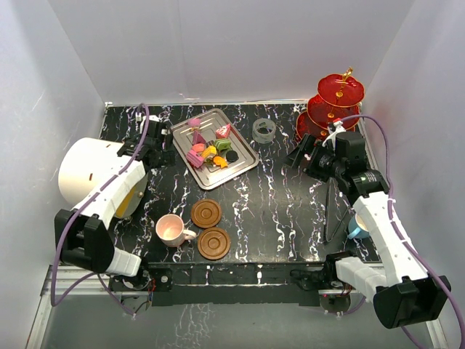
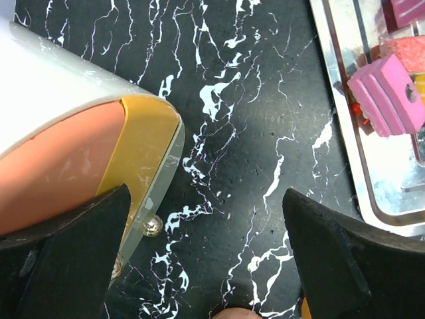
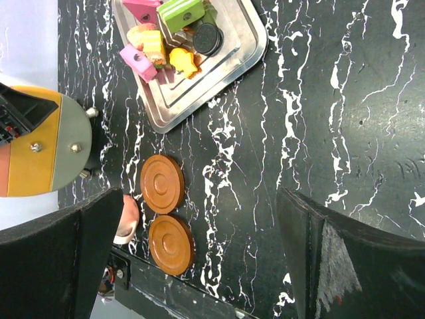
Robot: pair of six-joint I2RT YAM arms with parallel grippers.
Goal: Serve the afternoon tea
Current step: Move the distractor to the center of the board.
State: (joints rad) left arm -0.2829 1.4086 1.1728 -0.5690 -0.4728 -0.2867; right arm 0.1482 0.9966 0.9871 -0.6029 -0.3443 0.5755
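Note:
Small colourful sweets (image 1: 209, 150) lie on a silver tray (image 1: 242, 164) at the back centre; they also show in the right wrist view (image 3: 169, 33) and a pink one in the left wrist view (image 2: 388, 95). The red three-tier stand (image 1: 330, 109) stands at the back right. The pink cup (image 1: 171, 230) and two brown saucers (image 1: 206, 213) (image 1: 213, 243) sit near the front; the saucers also show in the right wrist view (image 3: 162, 184) (image 3: 171, 244). The blue cup (image 1: 357, 227) is partly hidden behind the right arm. My left gripper (image 1: 161, 153) is open and empty, left of the tray. My right gripper (image 1: 298, 156) is open and empty, beside the stand.
A big white drum with an orange face (image 1: 94, 174) lies at the left, close to my left gripper (image 2: 206, 259). A small grey ring-shaped holder (image 1: 264, 131) stands between the tray and the stand. White walls close in the table on three sides.

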